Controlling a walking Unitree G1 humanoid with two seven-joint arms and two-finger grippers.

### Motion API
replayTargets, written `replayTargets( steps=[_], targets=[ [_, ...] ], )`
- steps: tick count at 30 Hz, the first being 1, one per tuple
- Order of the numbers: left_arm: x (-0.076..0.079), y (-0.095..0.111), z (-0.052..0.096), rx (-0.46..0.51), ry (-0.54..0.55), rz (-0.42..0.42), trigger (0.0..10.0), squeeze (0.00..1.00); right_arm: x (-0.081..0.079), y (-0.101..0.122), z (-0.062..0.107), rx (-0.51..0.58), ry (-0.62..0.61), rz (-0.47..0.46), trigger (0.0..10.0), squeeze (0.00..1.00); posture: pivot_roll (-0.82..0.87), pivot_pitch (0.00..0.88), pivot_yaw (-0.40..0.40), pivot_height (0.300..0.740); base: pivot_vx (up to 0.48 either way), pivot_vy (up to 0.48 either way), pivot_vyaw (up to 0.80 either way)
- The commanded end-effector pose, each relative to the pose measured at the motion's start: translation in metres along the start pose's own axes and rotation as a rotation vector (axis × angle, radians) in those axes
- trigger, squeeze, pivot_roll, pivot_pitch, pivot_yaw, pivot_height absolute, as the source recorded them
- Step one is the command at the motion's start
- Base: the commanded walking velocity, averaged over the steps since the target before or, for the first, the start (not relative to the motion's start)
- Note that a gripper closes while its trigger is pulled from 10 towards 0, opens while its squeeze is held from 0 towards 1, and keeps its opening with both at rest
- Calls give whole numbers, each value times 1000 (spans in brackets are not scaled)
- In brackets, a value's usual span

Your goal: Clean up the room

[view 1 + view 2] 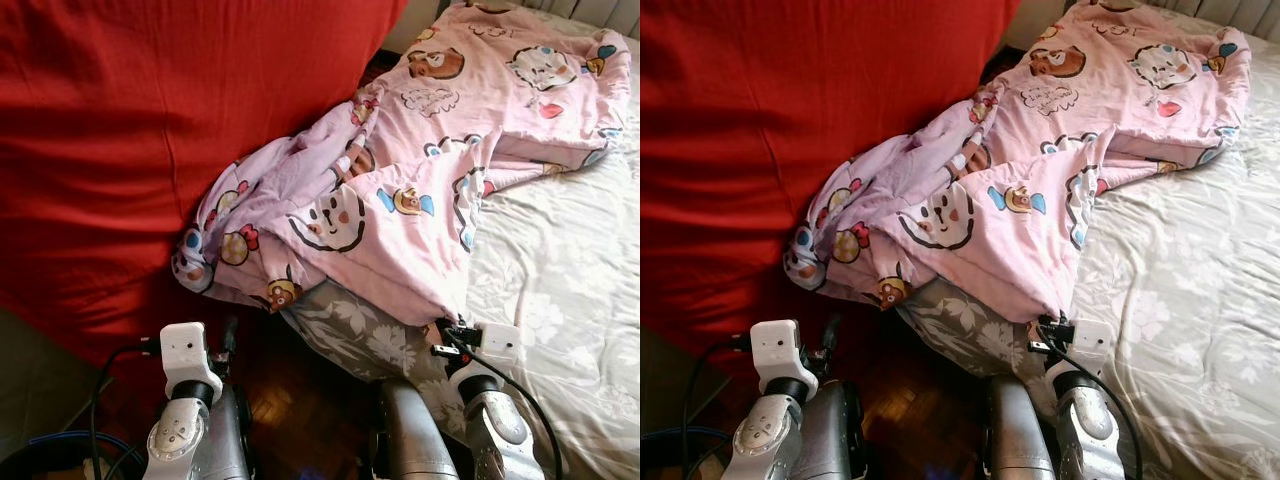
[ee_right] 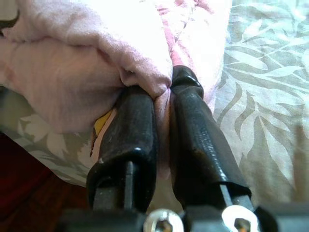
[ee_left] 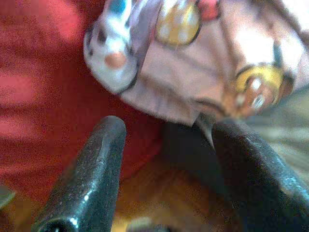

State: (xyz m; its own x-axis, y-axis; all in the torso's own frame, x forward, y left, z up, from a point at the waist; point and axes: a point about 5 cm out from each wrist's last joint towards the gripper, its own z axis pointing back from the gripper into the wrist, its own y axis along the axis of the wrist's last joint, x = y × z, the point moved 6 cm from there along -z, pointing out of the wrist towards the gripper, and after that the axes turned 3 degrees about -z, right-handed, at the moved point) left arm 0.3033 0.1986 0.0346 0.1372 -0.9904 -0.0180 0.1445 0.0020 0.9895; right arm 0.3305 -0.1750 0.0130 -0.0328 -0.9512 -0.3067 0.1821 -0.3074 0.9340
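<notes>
Right jaws: the right gripper has its two long black fingers pressed together on a fold of the pink blanket, soft cloth bunched and pinched between them at the blanket's near corner, just over the edge of the bed.
Left jaws: the left gripper is spread wide, its glossy, rounded black fingers apart with nothing between them; it hovers just below the blanket's hanging edge, and whether it touches the cloth cannot be told from the blurred view.
Pink blanket: thin, soft, crumpled fabric printed with cartoon animals and sweets in brown, yellow, blue and red; it lies in loose folds across the bed from the far end towards the near corner, and its near left part droops off the bed's side against the red cover.
Bed sheet: pale grey-white cloth with a leaf and flower pattern, fairly flat on the right, wrinkled where it wraps the near corner of the bed.
Red cover: a broad, smooth red cloth with faint creases on the left, beside the bed.
Floor: dark wooden parquet in shadow between the two silver arms.
</notes>
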Motion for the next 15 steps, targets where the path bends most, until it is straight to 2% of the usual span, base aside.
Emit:
replayTargets(
  steps=[1, 2, 6, 12, 15],
  targets=[
    [-9, -10, 4, -29, 29, 15, 10000, 0, 1, -2, 4, -11, -4, 4, 10000, 0, -68, 160, -31, 636, 0, 0, 0],
    [-15, -22, 7, -65, 50, 27, 10000, 0, 0, -4, 6, -16, -3, 2, 10000, 0, -67, 158, -29, 646, 0, 0, 0],
    [-22, -41, 15, -122, 62, 12, 10000, 0, 2, -6, 8, -20, -7, 8, 10000, 0, -72, 155, -24, 666, 0, 0, 0],
    [-20, -57, 20, -170, 54, 6, 10000, 0, 4, -7, 10, -24, -13, 11, 10000, 0, -74, 140, -23, 701, 0, 0, 0],
    [-19, -73, 23, -219, 48, 3, 10000, 0, 4, -9, 11, -32, -15, 16, 10000, 0, -70, 127, -21, 726, 0, 0, 0]
  ],
)
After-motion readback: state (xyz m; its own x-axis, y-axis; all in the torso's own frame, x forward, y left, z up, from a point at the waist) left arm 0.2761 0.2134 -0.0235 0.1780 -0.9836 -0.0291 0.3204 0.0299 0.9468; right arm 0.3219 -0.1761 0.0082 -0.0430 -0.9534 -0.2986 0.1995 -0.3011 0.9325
